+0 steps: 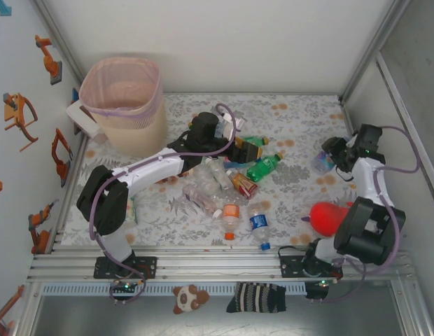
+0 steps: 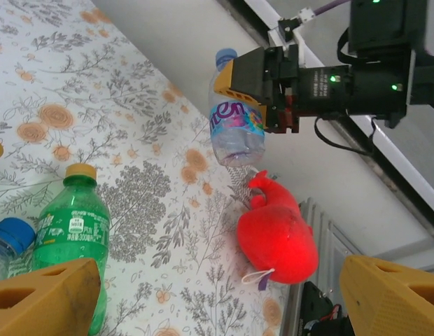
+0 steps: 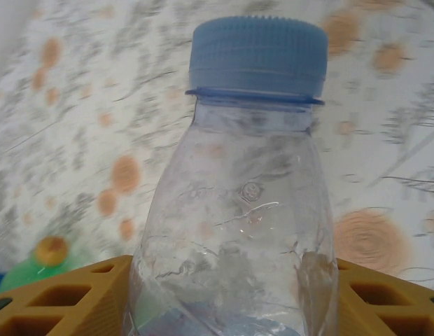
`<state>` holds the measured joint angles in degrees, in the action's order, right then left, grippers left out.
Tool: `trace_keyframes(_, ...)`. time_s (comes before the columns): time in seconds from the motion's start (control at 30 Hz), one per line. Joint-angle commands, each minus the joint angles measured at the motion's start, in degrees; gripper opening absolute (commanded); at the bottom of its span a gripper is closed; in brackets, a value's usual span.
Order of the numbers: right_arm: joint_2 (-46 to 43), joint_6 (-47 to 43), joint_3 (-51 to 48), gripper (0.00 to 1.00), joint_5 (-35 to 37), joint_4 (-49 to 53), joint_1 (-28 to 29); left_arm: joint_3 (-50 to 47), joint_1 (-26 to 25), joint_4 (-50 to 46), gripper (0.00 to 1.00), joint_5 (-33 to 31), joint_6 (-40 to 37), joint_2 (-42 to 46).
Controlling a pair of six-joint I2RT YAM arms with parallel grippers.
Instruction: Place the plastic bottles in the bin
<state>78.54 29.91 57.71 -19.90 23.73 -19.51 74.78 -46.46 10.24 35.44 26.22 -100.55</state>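
Note:
The pale pink bin (image 1: pixel 155 89) stands at the far left of the table. Several plastic bottles (image 1: pixel 218 187) lie heaped mid-table, among them a green one (image 1: pixel 263 167) (image 2: pixel 73 231) and one with a blue label (image 1: pixel 259 225). My left gripper (image 1: pixel 248 148) (image 2: pixel 217 297) hovers open over the heap's far side, nothing between its yellow fingers (image 2: pixel 45 297). My right gripper (image 1: pixel 329 157) (image 3: pixel 231 308) is shut on a clear blue-capped bottle (image 3: pixel 252 175) (image 2: pixel 234 129), held a little above the cloth at the right.
A red plush toy (image 1: pixel 327 217) (image 2: pixel 280 234) lies by the right arm's base. A small white container (image 1: pixel 82 117) sits left of the bin. Walls close in on both sides. A small plush (image 1: pixel 189 298) and a striped sock (image 1: pixel 255 297) lie in front of the rail.

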Motion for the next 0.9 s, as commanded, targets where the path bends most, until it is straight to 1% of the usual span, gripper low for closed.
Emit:
trace_keyframes(0.0,-4.7,-1.9,1.2,0.59,-4.1,1.2,4.2,0.3,-0.2,3.1,0.88,1.0,1.5,0.8)
trace_keyframes(0.2,-9.4,-2.8,5.3,0.59,-5.4,2.7,14.7,2.8,-0.8,5.2,0.89,3.0,3.0,-1.9)
trace_keyframes(0.37,-11.8,-3.2,8.8,0.6,-3.4,3.7,22.3,5.8,-1.7,6.5,0.9,5.0,4.2,-4.4)
trace_keyframes(0.5,-12.1,-2.8,10.8,0.6,-3.5,3.3,26.8,8.1,-2.4,7.8,0.91,5.8,5.5,-6.2)
trace_keyframes(0.63,-11.5,-3.1,13.2,0.6,-2.4,3.3,31.5,9.8,-2.9,11.3,0.91,7.4,8.4,-8.0)
trace_keyframes(0.73,-11.3,-2.9,14.4,0.6,-1.8,3.2,33.5,10.1,-3.4,13.5,0.91,7.7,10.1,-8.8)
trace_keyframes(0.87,-11.3,-3.0,15.1,0.6,-1.6,3.3,34.5,10.4,-4.0,16.1,0.85,9.6,11.4,-9.6)
